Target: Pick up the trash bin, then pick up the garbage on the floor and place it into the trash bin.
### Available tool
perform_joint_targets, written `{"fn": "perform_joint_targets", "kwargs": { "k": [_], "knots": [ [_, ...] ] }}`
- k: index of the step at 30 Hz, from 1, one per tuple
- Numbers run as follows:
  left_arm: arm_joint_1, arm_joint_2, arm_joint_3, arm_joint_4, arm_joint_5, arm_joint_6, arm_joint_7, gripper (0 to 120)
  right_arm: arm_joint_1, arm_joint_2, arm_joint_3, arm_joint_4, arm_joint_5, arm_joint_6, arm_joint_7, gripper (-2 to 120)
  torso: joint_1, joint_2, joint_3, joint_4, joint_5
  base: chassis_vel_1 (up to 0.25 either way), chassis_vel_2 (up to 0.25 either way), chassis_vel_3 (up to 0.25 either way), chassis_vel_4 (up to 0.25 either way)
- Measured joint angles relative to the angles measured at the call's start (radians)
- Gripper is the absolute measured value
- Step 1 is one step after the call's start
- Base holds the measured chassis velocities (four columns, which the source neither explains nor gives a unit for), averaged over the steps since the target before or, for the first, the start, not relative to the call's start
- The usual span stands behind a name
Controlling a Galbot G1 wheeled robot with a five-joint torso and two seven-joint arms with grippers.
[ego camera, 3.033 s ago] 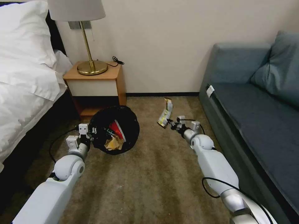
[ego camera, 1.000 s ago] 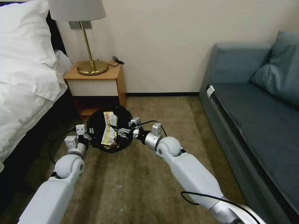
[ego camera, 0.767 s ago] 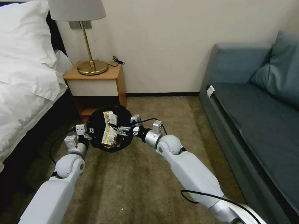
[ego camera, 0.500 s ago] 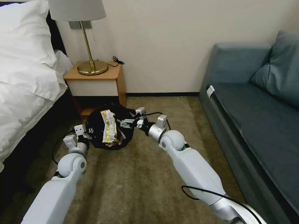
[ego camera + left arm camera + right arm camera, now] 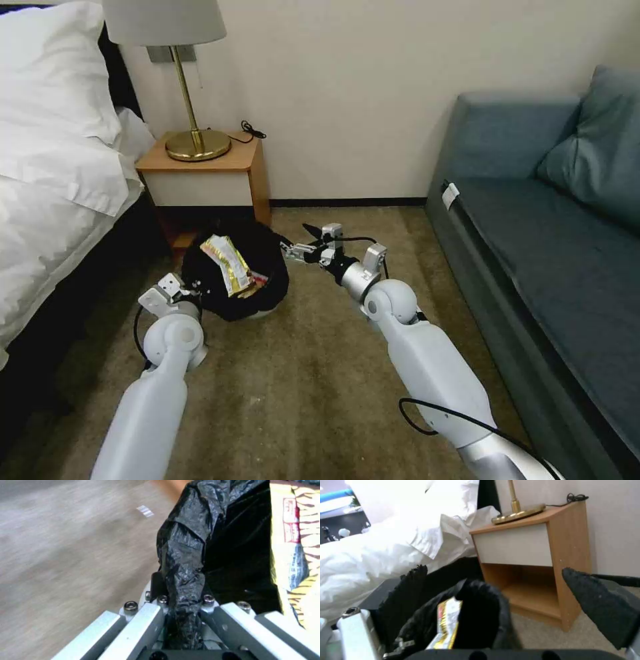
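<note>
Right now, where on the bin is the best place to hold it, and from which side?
The bagged rim, from the robot's side. The left tool is shut on that thin lip of the bin, one finger inside, one outside; its round wall offers nothing else to pinch.

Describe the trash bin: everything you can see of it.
The trash bin is small and round, its white plastic base peeking out under a crinkled black bag liner that drapes the rim. It hangs tilted beside the nightstand. A yellow foil wrapper sticks out of it, with a bit of red beneath. The left gripper is clamped on its rim; the open right gripper is beside it.
</note>
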State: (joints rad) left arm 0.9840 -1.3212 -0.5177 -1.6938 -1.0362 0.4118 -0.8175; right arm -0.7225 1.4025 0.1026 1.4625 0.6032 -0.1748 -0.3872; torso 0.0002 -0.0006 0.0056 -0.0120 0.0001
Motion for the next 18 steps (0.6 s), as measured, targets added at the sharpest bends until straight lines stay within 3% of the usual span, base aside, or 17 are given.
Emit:
{"fn": "perform_joint_targets", "kwargs": {
  "k": [1,2,4,11,18],
  "knots": [
    [-0.003,0.007,-0.005,-0.006,-0.023,0.036,-0.059,1,-0.005,0.0,0.001,-0.001,-0.002,0.002,-0.001,100,0.0,0.0,0.0,-0.0001,0.0,0.0,0.0,0.0,0.0],
    [-0.003,0.007,-0.005,-0.006,-0.023,0.036,-0.059,1,-0.005,0.0,0.001,-0.001,-0.002,0.002,-0.001,100,0.0,0.0,0.0,-0.0001,0.0,0.0,0.0,0.0,0.0],
    [0.001,0.047,-0.014,-0.007,-0.033,0.077,-0.12,1,-0.015,0.004,0.008,-0.005,-0.007,0.007,-0.004,100,0.0,0.0,0.0,0.0,-0.0001,0.0,0.0,0.0,0.0],
    [-0.003,0.08,-0.046,0.022,-0.032,0.068,-0.093,1,-0.026,0.011,0.009,-0.015,-0.014,0.015,-0.013,100,0.0,0.0,0.0,0.0,-0.0001,0.0,0.0,0.0,0.0],
    [-0.001,0.063,-0.063,0.047,-0.027,0.024,-0.019,1,-0.035,0.012,0.011,-0.02,-0.014,0.02,-0.021,100,0.0,0.0,0.0,0.0,-0.0001,0.0,0.0,0.0,0.0]
  ]
}}
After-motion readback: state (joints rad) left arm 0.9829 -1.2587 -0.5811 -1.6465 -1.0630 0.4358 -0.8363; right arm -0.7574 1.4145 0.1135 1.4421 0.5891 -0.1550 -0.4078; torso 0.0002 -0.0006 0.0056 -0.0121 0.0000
